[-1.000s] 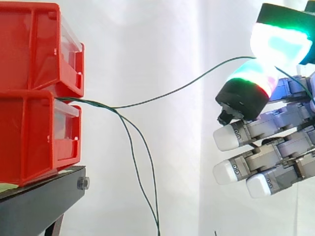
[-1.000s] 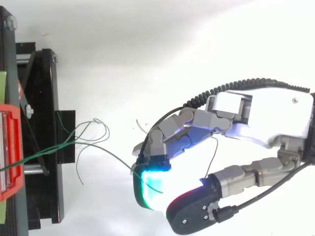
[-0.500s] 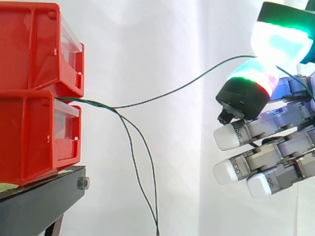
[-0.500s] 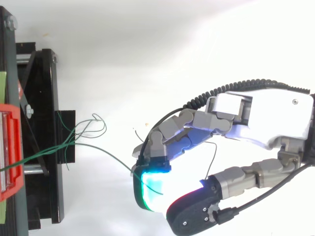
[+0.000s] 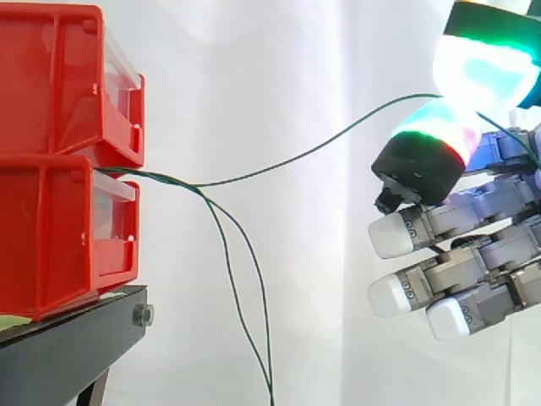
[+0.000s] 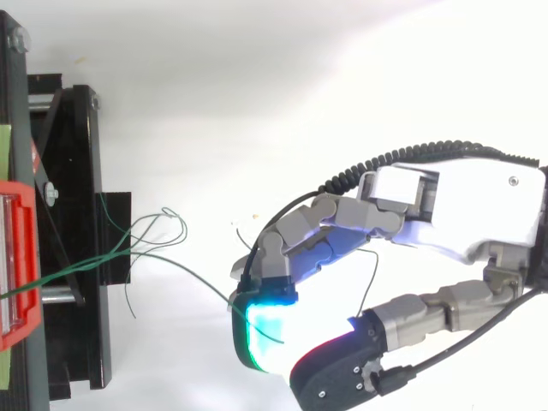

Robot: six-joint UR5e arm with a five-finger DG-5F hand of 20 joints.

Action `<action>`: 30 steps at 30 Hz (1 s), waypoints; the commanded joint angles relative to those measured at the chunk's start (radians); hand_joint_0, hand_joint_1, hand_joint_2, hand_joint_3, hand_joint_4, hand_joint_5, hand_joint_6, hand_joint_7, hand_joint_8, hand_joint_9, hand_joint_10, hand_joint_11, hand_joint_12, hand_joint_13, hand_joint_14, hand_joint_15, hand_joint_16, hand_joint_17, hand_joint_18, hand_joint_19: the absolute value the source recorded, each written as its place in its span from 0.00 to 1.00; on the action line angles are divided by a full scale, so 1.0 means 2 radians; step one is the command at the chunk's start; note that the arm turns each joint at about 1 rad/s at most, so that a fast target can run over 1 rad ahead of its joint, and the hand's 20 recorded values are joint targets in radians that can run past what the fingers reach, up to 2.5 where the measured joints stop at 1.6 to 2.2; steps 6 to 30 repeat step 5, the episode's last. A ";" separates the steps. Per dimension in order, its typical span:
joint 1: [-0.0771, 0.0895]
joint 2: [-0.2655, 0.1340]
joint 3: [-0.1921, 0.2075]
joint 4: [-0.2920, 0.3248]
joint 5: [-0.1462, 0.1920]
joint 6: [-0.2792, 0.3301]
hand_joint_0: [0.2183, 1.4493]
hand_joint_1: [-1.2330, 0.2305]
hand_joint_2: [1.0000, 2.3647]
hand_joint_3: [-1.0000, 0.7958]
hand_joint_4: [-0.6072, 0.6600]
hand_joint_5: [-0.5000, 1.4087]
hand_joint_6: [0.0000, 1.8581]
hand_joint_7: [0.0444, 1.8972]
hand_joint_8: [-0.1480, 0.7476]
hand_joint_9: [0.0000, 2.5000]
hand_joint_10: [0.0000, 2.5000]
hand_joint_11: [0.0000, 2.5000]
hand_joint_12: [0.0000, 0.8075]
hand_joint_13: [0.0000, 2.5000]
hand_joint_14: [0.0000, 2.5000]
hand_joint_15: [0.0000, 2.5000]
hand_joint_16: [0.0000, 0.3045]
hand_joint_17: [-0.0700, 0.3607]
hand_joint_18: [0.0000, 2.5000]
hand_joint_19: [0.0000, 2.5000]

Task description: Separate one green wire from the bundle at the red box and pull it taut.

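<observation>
**Hand pinching one green wire, strand not taut.**
Nearest in the side view, the hand grasps a single green wire between two glowing fingertips, which show cyan-green with a red edge; the remaining fingers lie straight beneath, with white pads. The wire is thin and dark green. It runs from the pinch in a shallow sagging curve, downward and leftward, to the seam between the two stacked red bins. A short free end stands out behind the pinch in the top view. The rest of the bundle leaves the same seam: two strands droop steeply and pass out at the lower edge. In the top view their loose ends curl just beside the black stand. A white curtain hangs behind.
</observation>
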 commanded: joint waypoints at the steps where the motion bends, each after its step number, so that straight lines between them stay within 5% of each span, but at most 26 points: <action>1: 0.000 -0.001 0.000 0.000 0.000 0.000 0.33 0.34 0.01 0.47 0.46 0.21 0.46 0.56 0.43 0.30 0.00 0.04 0.40 0.19 0.00 0.06 0.15 0.39 0.18 0.14; 30: 0.000 0.000 0.000 0.000 0.000 0.000 0.33 0.34 0.01 0.47 0.46 0.21 0.46 0.56 0.43 0.30 0.00 0.04 0.41 0.19 0.00 0.06 0.15 0.39 0.18 0.14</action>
